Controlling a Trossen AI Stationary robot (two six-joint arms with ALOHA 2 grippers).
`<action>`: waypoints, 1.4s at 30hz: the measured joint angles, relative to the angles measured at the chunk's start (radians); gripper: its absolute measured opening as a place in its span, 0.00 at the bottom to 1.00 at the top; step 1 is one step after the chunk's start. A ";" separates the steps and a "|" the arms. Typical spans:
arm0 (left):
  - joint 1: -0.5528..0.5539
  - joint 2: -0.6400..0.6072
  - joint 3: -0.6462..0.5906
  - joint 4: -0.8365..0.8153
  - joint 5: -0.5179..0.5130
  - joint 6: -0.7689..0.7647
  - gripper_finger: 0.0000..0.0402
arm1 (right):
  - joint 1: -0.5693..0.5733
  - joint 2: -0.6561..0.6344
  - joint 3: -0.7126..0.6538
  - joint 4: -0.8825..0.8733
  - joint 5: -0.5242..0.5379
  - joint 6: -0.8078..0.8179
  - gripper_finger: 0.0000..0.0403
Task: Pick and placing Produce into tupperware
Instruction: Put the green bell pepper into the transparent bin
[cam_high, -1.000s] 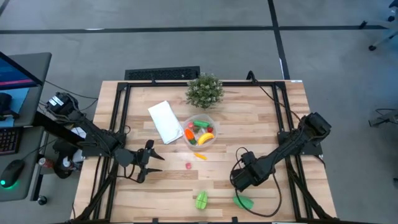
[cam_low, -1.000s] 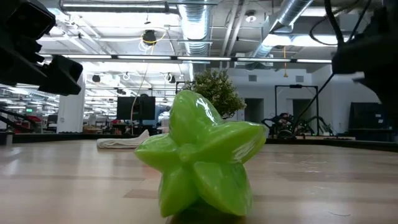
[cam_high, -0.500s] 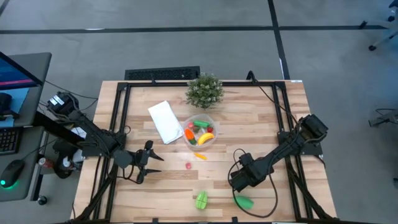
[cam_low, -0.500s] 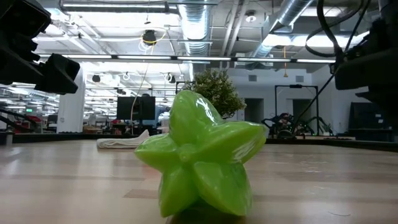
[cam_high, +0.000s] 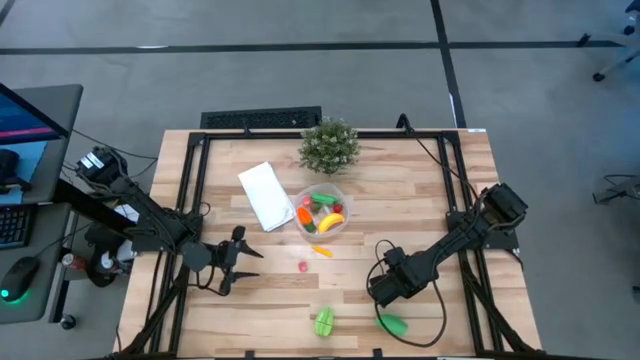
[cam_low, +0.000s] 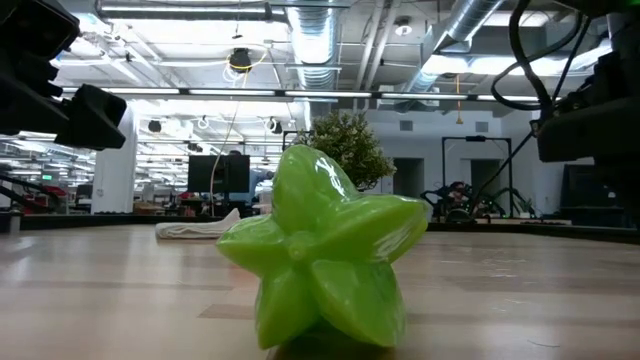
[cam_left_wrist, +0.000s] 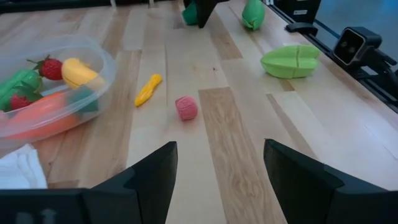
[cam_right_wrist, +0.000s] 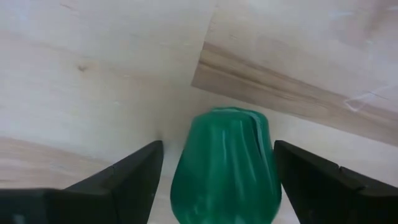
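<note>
From above, the wooden table (cam_high: 420, 190) carries a clear round tub (cam_high: 321, 211) near its middle, already holding several toy pieces in red, orange, yellow and green. A white cloth (cam_high: 266, 195) lies just beside the tub on its left, and a bushy potted plant (cam_high: 329, 146) stands behind it. A small orange piece (cam_high: 321, 251) and a small red piece (cam_high: 303, 266) lie on the bare wood in front of the tub. Near the front edge sit a light green star-shaped fruit (cam_high: 323, 321) and, to its right, a darker green pepper (cam_high: 392, 324). The right gripper (cam_high: 384, 297) hangs directly over another green piece behind the pepper; the left gripper (cam_high: 228, 268) waits well apart, left of the red piece.

At table level, the star-shaped fruit (cam_low: 320, 262) fills the middle, with the plant (cam_low: 345, 145) behind it and dark arm parts at both upper corners.

The left wrist camera shows its two fingers (cam_left_wrist: 152, 174) spread apart with nothing between them, the red piece (cam_left_wrist: 186, 107) and orange piece (cam_left_wrist: 148, 89) on the wood ahead, and the tub (cam_left_wrist: 93, 62) with its toys to one side.

The right wrist camera shows the other green piece standing between that arm's fingers (cam_right_wrist: 130, 177), which are wide apart with gaps on both sides, not touching it
</note>
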 joint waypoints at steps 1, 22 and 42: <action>0.000 0.000 0.000 0.000 -0.004 0.000 0.58 | 0.000 0.000 0.000 0.000 0.000 0.000 0.73; 0.000 0.000 0.000 -0.009 -0.006 0.001 0.58 | -0.020 0.000 0.010 0.009 -0.026 -0.059 0.51; 0.000 0.000 0.000 -0.016 -0.006 0.001 0.58 | -0.020 0.000 0.019 0.024 -0.022 -0.089 0.52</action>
